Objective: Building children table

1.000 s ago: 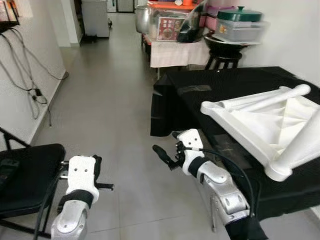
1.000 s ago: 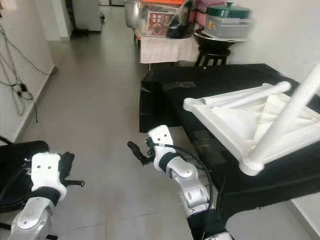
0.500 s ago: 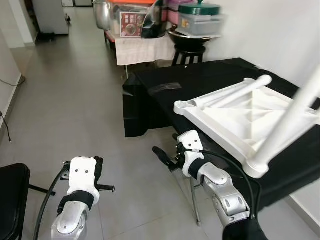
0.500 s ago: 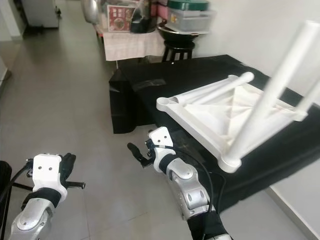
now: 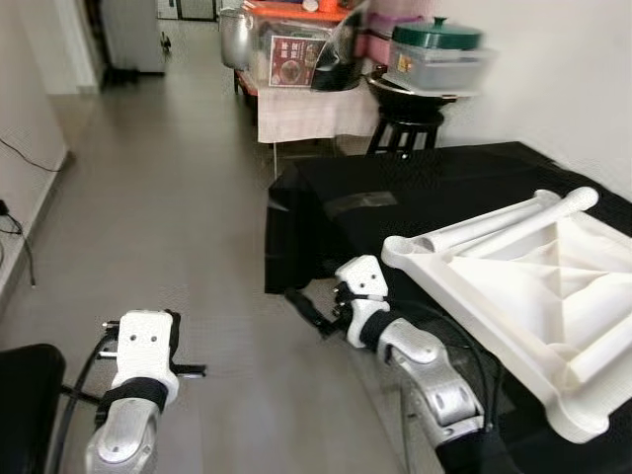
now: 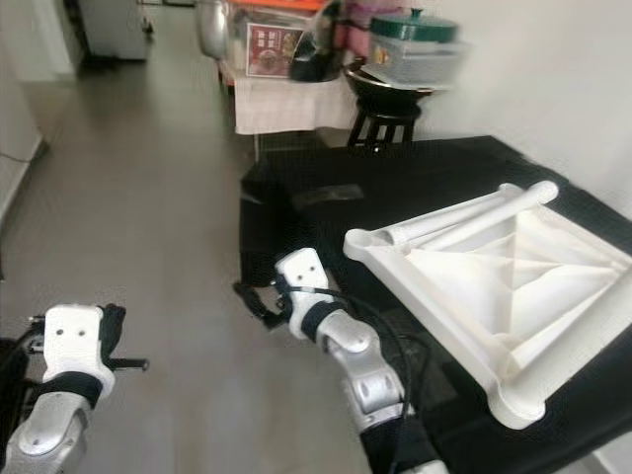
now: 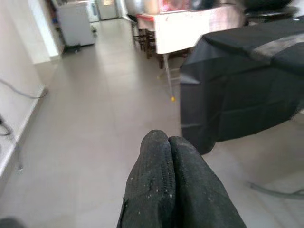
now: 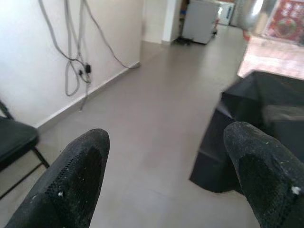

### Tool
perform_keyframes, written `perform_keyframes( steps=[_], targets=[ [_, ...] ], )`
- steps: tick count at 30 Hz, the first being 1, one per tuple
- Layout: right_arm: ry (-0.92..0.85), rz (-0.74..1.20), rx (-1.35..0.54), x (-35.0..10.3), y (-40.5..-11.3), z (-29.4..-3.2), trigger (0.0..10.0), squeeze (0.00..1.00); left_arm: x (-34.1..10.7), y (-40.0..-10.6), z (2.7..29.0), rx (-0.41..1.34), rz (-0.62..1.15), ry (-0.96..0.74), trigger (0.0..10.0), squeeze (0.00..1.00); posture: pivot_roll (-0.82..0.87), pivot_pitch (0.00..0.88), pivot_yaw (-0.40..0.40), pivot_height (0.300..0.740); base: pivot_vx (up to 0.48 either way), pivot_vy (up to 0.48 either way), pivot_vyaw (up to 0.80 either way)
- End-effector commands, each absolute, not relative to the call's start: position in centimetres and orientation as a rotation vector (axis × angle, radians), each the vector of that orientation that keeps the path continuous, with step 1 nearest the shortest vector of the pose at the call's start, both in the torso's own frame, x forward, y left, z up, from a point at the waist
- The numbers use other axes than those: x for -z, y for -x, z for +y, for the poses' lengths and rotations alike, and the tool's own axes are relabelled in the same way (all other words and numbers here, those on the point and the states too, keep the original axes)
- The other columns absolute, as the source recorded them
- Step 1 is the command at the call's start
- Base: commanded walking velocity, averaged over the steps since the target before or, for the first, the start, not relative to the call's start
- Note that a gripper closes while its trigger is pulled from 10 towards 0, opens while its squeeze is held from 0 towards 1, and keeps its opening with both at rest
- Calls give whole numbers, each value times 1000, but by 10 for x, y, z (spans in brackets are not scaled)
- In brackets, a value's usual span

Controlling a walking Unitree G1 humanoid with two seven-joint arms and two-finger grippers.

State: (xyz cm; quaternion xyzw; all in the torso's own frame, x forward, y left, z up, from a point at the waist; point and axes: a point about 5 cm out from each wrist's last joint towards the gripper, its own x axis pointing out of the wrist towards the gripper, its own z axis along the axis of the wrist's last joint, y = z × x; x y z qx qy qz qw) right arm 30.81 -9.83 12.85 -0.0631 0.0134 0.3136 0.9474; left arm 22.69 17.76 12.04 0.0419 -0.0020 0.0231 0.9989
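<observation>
Black-draped table [image 5: 395, 188] spans 12 to 4 o'clock. White children's table [image 5: 533, 296] lies upside down on it at 3 o'clock. Right gripper [image 8: 166, 180] at centre over floor, fingers spread wide, empty. Left gripper [image 7: 167, 142] at 7 o'clock, fingers pressed together, empty.

2 silver metal arms end in white boxy wrist housings ringed by black bands. Black cables loop along each forearm. The left gripper [image 7: 167, 142] and right gripper [image 8: 166, 156] each carry 2 long black fingers with a rough, speckled rubber texture.
</observation>
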Motion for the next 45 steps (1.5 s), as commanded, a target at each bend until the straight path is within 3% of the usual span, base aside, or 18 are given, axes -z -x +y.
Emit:
perform_keyframes(
  steps=[1, 25, 35, 45],
  targets=[
    [134, 42, -621, -127, -309, -102, 10000, 0, -122, -228, 173, -30, -9, -77, 10000, 0, -270, 9, -72, 740, 364, 0, 0],
    [132, 49, -620, -127, -311, -102, 10000, 0, -124, -228, 173, -30, -11, -74, 10000, 0, -268, 12, -75, 740, 363, 0, 0],
    [130, 55, -629, -126, -310, -100, 10000, 0, -123, -229, 175, -32, -1, -73, 10000, 0, -265, 12, -69, 740, 350, 0, -761],
    [125, 53, -640, -126, -309, -99, 10000, 0, -123, -229, 176, -34, 0, -69, 10000, 0, -264, 15, -66, 740, 0, 0, -800]
  ],
)
